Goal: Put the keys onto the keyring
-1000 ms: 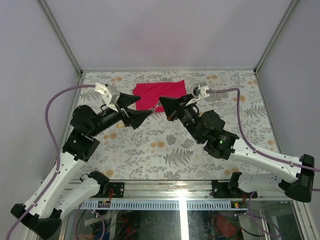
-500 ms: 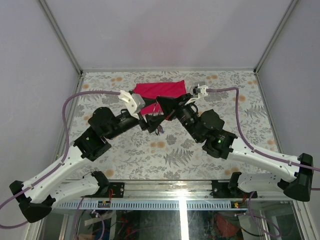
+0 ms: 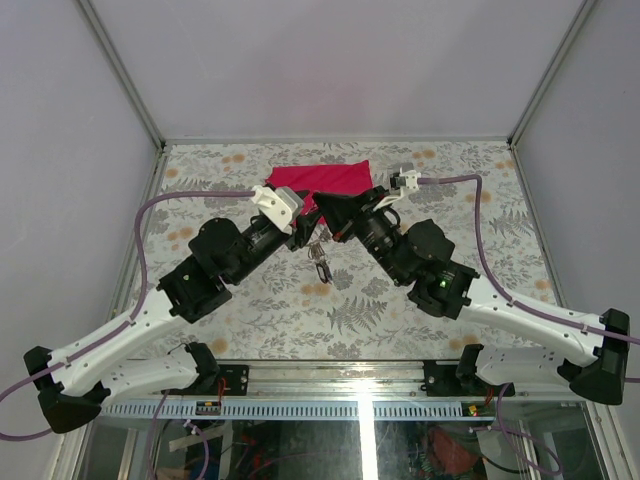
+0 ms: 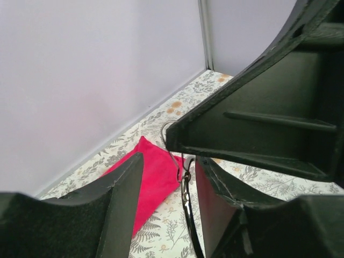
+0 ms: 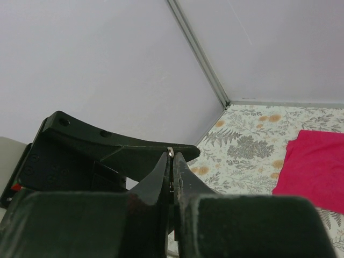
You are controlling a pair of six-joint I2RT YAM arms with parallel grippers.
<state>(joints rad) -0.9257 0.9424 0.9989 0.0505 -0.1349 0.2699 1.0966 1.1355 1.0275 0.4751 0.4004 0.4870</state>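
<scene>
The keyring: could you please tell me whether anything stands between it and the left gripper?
Nothing visible does. The keyring hangs from the shut right gripper and already sits in the gap of the open left gripper; the red cloth lies farther behind.

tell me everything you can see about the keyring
The keyring is a thin silver wire loop held in the air, pinched between the shut fingers of the right gripper, where only a small gleaming bit shows. In the left wrist view an arc of it curves out from behind that gripper. The left gripper stands open on either side of it, not clearly touching. From above, keys dangle under it.
</scene>
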